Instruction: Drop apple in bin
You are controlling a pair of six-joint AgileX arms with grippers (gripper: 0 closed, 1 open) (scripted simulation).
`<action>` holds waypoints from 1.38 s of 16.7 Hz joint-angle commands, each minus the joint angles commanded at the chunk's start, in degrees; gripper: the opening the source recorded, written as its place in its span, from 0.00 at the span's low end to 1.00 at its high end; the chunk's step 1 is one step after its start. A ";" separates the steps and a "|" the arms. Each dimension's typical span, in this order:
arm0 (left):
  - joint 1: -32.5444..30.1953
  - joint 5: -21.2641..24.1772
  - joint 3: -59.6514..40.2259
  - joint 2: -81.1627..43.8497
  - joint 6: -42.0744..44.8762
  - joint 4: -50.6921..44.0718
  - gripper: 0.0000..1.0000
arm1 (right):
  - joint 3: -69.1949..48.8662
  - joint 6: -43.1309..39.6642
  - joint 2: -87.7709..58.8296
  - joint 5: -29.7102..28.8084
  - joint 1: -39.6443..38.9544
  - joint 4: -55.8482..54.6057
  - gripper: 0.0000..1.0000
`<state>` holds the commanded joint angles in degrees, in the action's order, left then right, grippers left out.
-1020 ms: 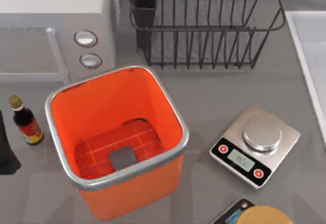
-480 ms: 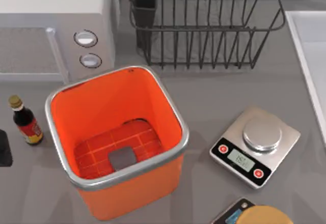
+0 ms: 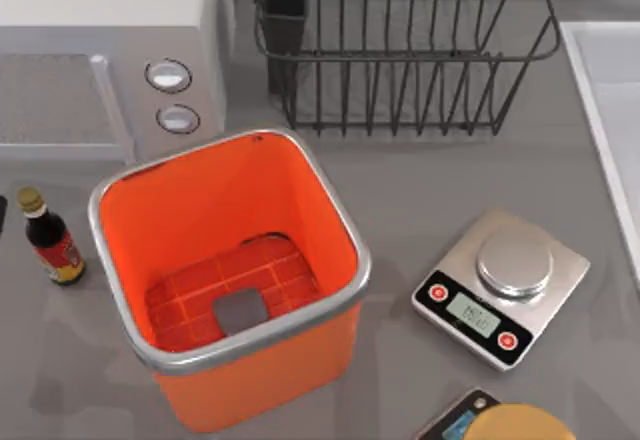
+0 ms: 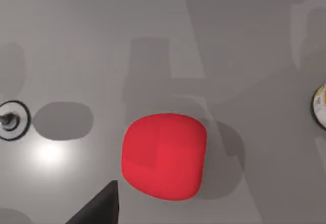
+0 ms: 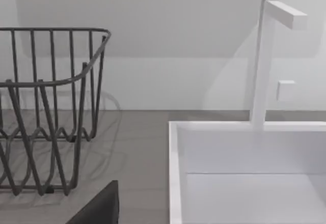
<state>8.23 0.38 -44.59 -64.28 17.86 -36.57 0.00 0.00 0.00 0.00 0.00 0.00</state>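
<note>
The apple (image 4: 164,155), smooth and plain red, lies on the grey table right below my left wrist camera. A dark part of my left gripper (image 4: 97,208) shows beside it, apart from it. The bin (image 3: 255,338), large, orange and silver-rimmed, stands open at the table's middle left with only its brick-patterned floor inside. In the right wrist view, a dark part of my right gripper (image 5: 97,206) hangs near the wire rack and sink, holding nothing I can see.
A microwave (image 3: 100,50) stands at the back left and a black wire rack (image 3: 400,50) behind the bin. A dark sauce bottle (image 3: 50,240) is left of the bin. A kitchen scale (image 3: 500,285) sits to its right. A white sink (image 3: 610,110) lines the right edge.
The dark shape of my left arm at the top view's left edge has slid out past that edge. Bin, bottle and scale have not moved.
</note>
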 joint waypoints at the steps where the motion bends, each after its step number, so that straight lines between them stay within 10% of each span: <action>1: 0.88 -0.03 -3.95 -6.35 1.35 -2.80 1.00 | 0.00 0.00 0.00 0.00 0.00 0.00 1.00; 10: 6.91 -0.68 -27.27 -39.70 8.60 -20.85 1.00 | 0.00 0.00 0.00 0.00 0.00 0.00 1.00; 23: 8.49 -0.74 -21.68 -43.03 10.21 -12.85 1.00 | 0.00 0.00 0.00 0.00 0.00 0.00 1.00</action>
<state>16.71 -0.36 -66.27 -107.32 28.07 -49.42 0.00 0.00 0.00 0.00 0.00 0.00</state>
